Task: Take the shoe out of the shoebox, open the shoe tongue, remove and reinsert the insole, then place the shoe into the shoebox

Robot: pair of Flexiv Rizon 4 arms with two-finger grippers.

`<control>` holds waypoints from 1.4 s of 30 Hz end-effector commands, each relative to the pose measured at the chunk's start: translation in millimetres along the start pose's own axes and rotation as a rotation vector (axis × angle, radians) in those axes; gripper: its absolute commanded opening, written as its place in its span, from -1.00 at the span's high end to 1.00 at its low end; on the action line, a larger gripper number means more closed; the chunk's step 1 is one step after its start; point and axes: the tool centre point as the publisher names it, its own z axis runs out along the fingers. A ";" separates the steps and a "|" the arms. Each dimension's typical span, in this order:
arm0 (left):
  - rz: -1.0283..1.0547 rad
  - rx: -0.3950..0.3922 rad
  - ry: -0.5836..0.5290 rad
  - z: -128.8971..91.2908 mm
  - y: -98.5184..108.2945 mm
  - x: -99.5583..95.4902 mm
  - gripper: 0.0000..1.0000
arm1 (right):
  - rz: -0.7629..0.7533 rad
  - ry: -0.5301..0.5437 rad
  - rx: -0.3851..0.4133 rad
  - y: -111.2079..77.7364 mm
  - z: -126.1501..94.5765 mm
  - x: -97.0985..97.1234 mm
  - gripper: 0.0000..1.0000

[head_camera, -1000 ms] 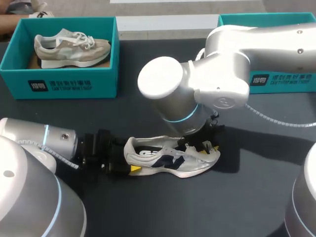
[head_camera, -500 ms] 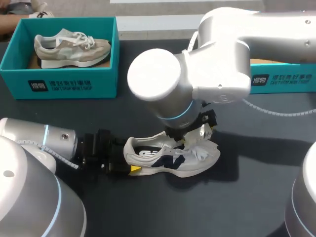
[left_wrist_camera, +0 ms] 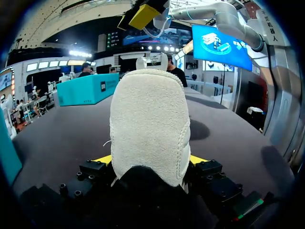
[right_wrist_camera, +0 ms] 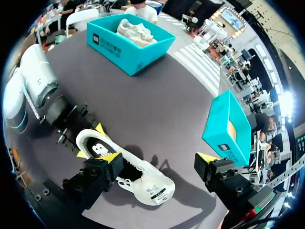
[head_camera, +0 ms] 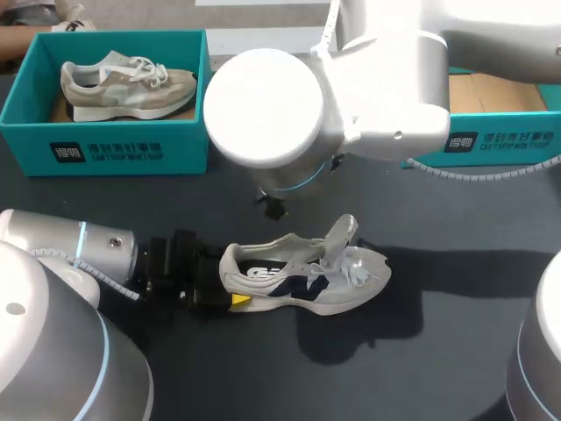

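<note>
A white shoe [head_camera: 307,279] with a navy mark lies on its sole on the dark table, toe to the right. Its tongue [head_camera: 340,235] stands up and its laces are loose. My left gripper [head_camera: 230,281] is shut on the heel. In the left wrist view the heel [left_wrist_camera: 150,124] fills the space between the two yellow fingertips [left_wrist_camera: 102,160]. My right gripper [right_wrist_camera: 159,157] hangs open and empty well above the shoe [right_wrist_camera: 138,176]. In the head view the right arm's wrist [head_camera: 263,110] hides it. The teal shoebox [head_camera: 500,145] stands at the back right.
A second teal box [head_camera: 105,145] at the back left holds a beige shoe [head_camera: 127,83]; in the right wrist view this box [right_wrist_camera: 128,40] lies far ahead. The left arm [head_camera: 70,250] lies low along the table's left front.
My right gripper has let go at the shoe's tongue, opened wide and risen up and back. The tongue now stands up. The left gripper has kept still on the heel.
</note>
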 end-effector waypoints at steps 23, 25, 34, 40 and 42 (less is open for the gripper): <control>0.000 -0.001 0.000 5.8 5.7 1.0 1.00 | -0.749 0.356 0.010 5.6 3.8 57.5 1.00; 0.000 -0.001 0.000 5.8 5.7 1.0 1.00 | -0.749 0.356 0.010 5.6 3.8 57.5 1.00; 0.000 -0.001 0.000 5.8 5.7 1.0 1.00 | -0.749 0.356 0.010 5.6 3.8 57.5 1.00; 0.000 -0.001 0.000 5.8 5.7 1.0 1.00 | -0.748 0.373 0.028 -9.8 26.5 71.0 1.00; 0.000 -0.001 0.000 5.8 5.7 1.0 1.00 | -0.770 0.378 0.091 -17.9 39.5 78.8 1.00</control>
